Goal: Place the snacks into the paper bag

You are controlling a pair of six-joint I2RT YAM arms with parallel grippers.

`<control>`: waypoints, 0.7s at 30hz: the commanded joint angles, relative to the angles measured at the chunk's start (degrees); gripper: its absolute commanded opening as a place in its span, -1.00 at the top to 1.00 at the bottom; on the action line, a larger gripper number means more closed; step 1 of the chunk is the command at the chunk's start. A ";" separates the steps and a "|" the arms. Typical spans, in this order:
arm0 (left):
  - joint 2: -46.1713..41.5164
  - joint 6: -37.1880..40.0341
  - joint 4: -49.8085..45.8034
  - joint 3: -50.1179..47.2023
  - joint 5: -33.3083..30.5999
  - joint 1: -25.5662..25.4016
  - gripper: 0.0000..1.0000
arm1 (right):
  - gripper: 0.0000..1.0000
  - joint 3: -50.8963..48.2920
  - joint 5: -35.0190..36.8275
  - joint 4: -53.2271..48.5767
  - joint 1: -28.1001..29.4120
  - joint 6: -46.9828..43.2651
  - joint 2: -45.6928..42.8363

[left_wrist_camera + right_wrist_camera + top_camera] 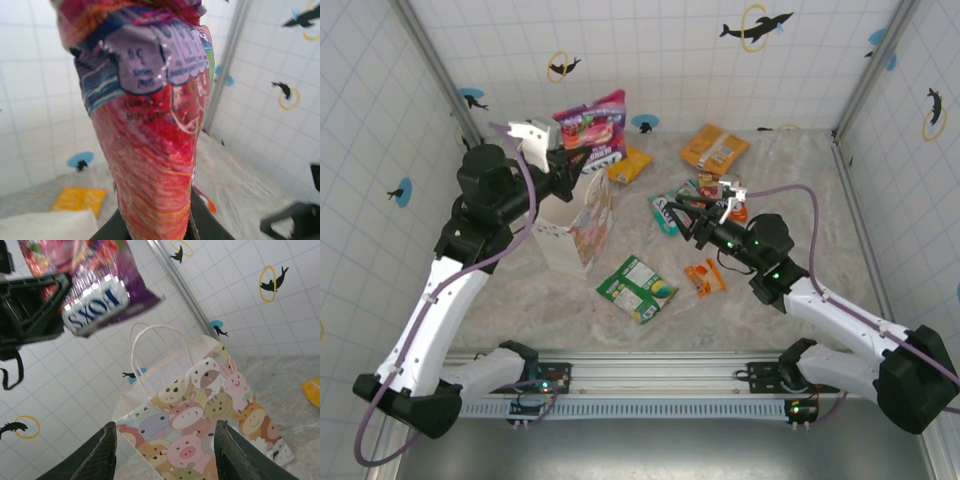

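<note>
I see the left arm (pixel 440 300) rising from its near-left base, elbow bent, with the wrist high at the far left. The left gripper (pixel 563 172) points right, jaws clamped on the lower edge of the FOXS packet (pixel 592 128). The right arm (pixel 830 320) runs low from the near-right base towards the centre. The right gripper (pixel 692 215) points left, fingers (pixel 100 455) apart, gripping nothing.

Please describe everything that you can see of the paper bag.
The paper bag is white, of stiff paper, its front covered with pastel cartoon animals. Thin white loop handles rise from the rim. It stands upright, its mouth seemingly open, on the table, left of centre. Only the table appears to touch it.
</note>
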 commanded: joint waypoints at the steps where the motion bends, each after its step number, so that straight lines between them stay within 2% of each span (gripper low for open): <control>1: 0.31 1.90 3.89 2.78 -10.11 0.06 0.95 | -0.06 0.59 1.14 -0.93 0.59 -1.29 1.03; 7: 0.20 4.39 -3.93 2.02 -19.13 0.03 0.91 | -0.06 0.85 1.43 -3.91 0.98 -1.23 2.60; 14: 3.81 3.79 -15.05 0.89 -20.75 0.03 0.89 | -0.06 0.56 1.34 -5.86 1.27 0.43 4.93; 21: 5.13 2.15 -16.60 -1.79 -22.82 0.01 0.84 | -0.06 0.29 1.75 -6.41 2.03 1.76 6.33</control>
